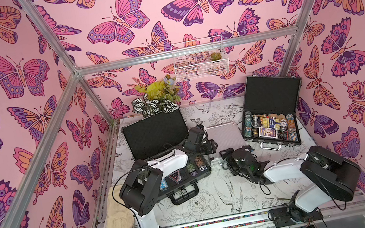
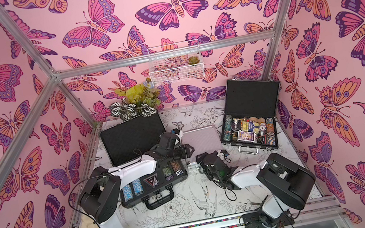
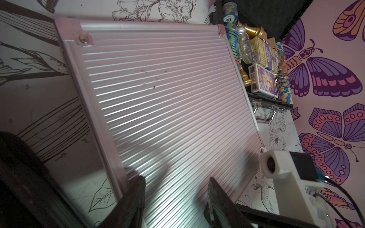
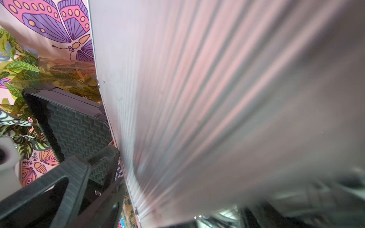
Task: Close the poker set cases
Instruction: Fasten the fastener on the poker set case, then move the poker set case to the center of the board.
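Three poker set cases stand on the table. The large dark-grey case (image 1: 154,134) at the left is open, lid upright, chips in its base (image 1: 186,172). The flat black silver-trimmed case (image 1: 269,114) at the right is open too, full of chips and cards. Between them lies the small silver case (image 1: 224,135), ribbed lid (image 3: 167,98) facing up and low over the table. My left gripper (image 3: 175,189) hovers open just above that lid at its left side, holding nothing. My right gripper (image 1: 224,154) sits at the lid's near edge; its jaws look spread but are blurred in the right wrist view.
A cream glove (image 1: 116,220) lies at the front left by the left arm's base. Potted plants (image 1: 156,99) stand behind the dark-grey case. A white wire basket (image 1: 199,58) hangs on the back wall. Butterfly-patterned walls close in on three sides.
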`<state>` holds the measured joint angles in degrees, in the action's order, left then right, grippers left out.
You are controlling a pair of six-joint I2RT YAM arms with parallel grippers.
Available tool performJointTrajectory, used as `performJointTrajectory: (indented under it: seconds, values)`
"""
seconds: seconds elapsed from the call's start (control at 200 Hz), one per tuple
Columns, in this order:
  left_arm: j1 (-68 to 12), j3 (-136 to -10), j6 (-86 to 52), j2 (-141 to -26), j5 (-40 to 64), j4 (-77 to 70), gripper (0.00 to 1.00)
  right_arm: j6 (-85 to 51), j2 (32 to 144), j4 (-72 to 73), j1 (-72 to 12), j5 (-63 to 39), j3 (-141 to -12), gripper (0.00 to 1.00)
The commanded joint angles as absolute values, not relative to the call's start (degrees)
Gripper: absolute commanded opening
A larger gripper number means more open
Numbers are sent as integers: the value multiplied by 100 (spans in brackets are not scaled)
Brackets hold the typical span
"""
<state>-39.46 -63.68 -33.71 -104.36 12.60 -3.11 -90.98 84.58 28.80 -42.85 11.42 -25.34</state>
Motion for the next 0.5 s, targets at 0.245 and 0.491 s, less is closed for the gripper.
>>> performJointTrajectory:
  seconds: [0.245, 0.491]
  values:
    - [-3974, -6199, -3402, -10813, 1144, 1333, 56, -7313, 6607, 235, -3788, 1246, -2706, 89]
    - [-3964, -6358, -3366, -10852, 1114, 1417, 56, -6248, 6387, -1598, -3230, 1056, -2944, 78]
